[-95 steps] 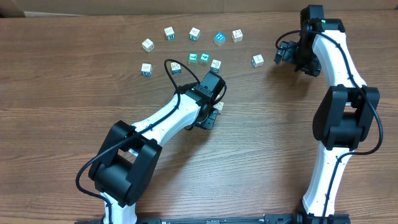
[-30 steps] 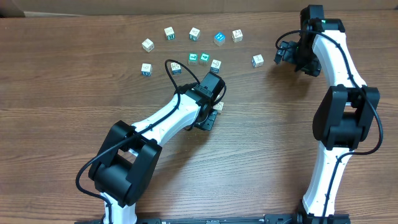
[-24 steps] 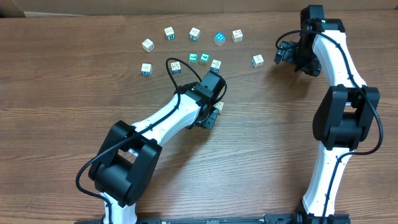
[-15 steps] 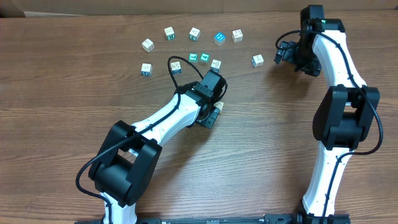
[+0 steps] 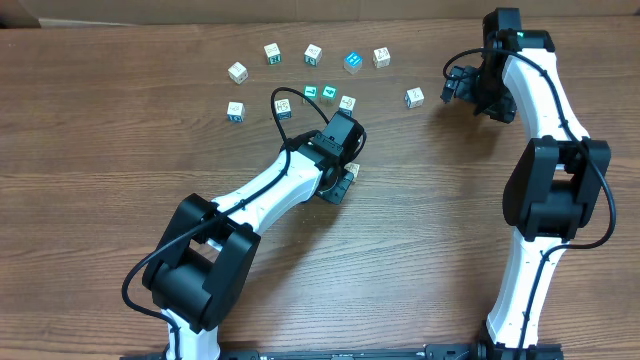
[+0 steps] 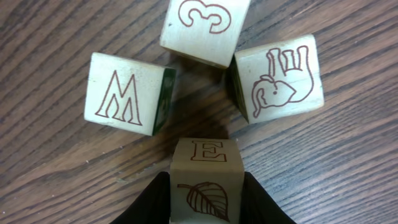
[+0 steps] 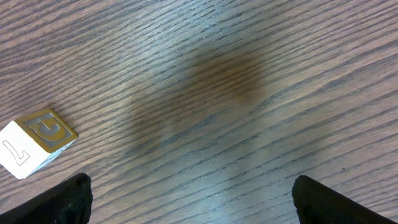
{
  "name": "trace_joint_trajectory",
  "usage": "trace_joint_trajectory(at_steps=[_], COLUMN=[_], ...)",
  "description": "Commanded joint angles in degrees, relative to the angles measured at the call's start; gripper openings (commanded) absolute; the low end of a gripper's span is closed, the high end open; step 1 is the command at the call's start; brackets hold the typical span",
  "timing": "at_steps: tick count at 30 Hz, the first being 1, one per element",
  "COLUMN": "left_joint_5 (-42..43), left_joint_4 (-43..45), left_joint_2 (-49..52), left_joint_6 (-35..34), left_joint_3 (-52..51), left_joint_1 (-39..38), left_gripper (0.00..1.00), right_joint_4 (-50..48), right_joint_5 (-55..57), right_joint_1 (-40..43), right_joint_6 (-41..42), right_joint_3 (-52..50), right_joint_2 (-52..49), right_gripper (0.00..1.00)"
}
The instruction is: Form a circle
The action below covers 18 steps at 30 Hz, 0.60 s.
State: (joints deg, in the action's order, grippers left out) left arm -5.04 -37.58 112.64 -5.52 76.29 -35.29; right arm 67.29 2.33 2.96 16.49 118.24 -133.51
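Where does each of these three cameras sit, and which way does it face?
Overhead: fixed above the table, facing straight down; the left arm and right arm show.
Left wrist: rides the left arm, looking down past the left claw, shut on the E cube, toward the M cube.
Right wrist: rides the right arm, looking down at wood and a lone cube; tips of the open right claw show.
Shared: overhead and left wrist both show the E cube.

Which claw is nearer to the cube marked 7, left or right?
Right. The right claw hangs open just beside the cube marked 7, not touching. The left claw, shut on the E cube, is much farther away.
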Motion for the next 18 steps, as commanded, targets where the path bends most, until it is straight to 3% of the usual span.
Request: trace_joint_trajectory(at_steps=[1, 18], left_joint_5=[-1.01, -0.94], left_joint_4=[0.5, 1.79], left_joint_2=[0.5, 0.52], left_joint_6=[1.31, 1.31], left_joint_3=[-0.2, -1.03], left_joint_1=[-0.33, -0.35], left_gripper=[0.27, 0.31], right_joint_4=[-0.13, -0.13], right_joint_5=[0.13, 0.13], right_joint_1=[0.02, 0.02], right_joint_6=[0.24, 0.24], right_joint_3=[1.25, 1.25], right_joint_2=[1.4, 1.4], right_gripper=[1.0, 1.0])
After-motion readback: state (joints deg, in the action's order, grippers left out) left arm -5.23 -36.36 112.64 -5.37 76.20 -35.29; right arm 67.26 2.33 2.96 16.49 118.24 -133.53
